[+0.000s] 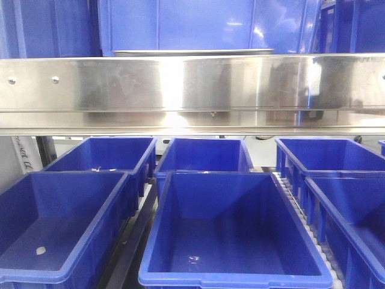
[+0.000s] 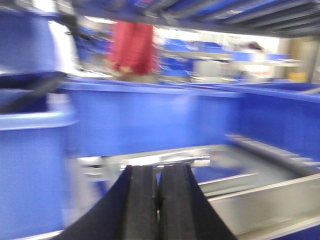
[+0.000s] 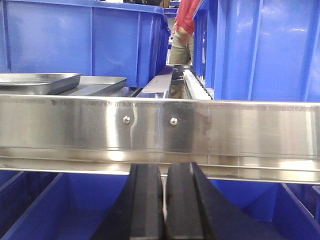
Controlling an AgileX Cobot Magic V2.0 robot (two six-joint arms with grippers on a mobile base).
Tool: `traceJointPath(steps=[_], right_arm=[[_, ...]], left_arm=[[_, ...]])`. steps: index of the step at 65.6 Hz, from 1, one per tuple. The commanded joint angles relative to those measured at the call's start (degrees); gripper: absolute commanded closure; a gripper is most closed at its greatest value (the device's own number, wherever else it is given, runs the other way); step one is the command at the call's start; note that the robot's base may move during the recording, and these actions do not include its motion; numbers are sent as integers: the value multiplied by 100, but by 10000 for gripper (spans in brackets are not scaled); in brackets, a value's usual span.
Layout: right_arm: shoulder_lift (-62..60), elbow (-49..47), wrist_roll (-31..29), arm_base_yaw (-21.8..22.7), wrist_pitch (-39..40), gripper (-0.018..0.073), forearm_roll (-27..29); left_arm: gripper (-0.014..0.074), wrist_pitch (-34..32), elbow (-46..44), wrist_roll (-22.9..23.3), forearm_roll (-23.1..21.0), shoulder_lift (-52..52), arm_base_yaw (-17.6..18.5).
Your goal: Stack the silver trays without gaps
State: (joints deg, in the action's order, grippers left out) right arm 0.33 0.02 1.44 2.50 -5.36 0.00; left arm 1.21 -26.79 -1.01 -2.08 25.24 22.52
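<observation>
Item: two silver trays (image 3: pixel 37 82) on the upper shelf, side by side, behind the steel rail (image 3: pixel 160 132), against a blue bin (image 3: pixel 82 40).

Right gripper (image 3: pixel 164 210): clenched, empty, low in front of the rail; trays lie up and to its left.

Left gripper (image 2: pixel 158 205): clenched, empty, view blurred; a shiny tray-like rim (image 2: pixel 165 159) just ahead.

Judgement: left arm seems nearer.

Carrying everything: two-level steel rack w/ long flat screwed steel rail (image 1: pixel 192 90) along upper shelf front. Sitting on top level: shallow shiny stainless-steel trays (image 3: pixel 40 82) beside deep blue plastic bins (image 3: pixel 85 40). Resting below: more open blue bins (image 1: pixel 234 241), side by side.
</observation>
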Motion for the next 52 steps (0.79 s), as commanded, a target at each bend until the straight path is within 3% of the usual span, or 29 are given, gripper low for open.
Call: traceJointPath(steps=[1, 8, 15, 31, 43, 52], right_arm=[[-33, -2, -45, 12, 64, 577, 0], [-33, -2, -45, 12, 64, 577, 0], [-33, -2, -45, 12, 64, 577, 0], [-33, -2, -45, 12, 64, 577, 0], [-33, -2, -45, 12, 64, 577, 0], [-33, -2, -45, 12, 64, 577, 0]], left_arm=[[605, -338, 361, -484, -451, -134, -406], [605, -348, 886, -484, -415, -469, -889], [605, -348, 1461, -484, -403, -949, -1151], [605, -374, 2468, -484, -364, -2099, -1360], [605, -199, 2679, -484, -359, -2524, -1593], [605, -33, 2679, -484, 238, -2524, -1594]])
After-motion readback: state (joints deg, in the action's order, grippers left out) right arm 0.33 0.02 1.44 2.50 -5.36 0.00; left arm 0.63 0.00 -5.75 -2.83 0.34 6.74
